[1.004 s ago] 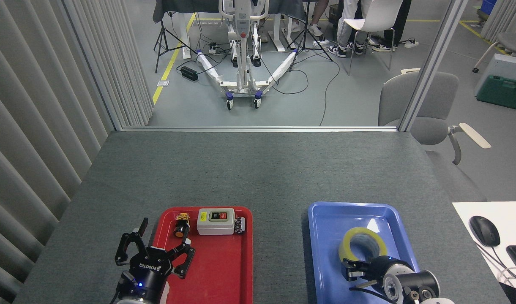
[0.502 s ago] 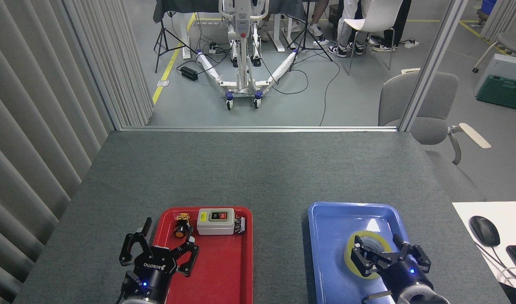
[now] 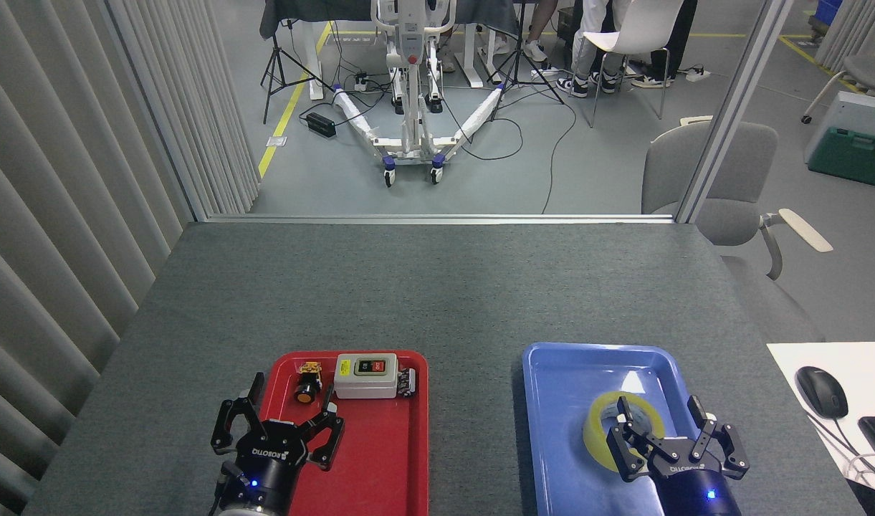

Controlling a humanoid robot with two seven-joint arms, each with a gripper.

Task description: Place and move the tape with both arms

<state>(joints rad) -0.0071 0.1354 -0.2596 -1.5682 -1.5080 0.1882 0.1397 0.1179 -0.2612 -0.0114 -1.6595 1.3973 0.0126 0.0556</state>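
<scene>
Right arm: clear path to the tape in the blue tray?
Probably yes. The right gripper is open, right over the tape in the blue tray, with nothing between them.

Lighting: bright, even, overhead | Shadows: soft, faint beside the glossy blue plastic tray | Glare: white patch on tray floor | Focus: sharp throughout | Distortion: slight wide-angle at edges

Right end effector, fingers spread, hovers over the tape in the blue tray.
</scene>
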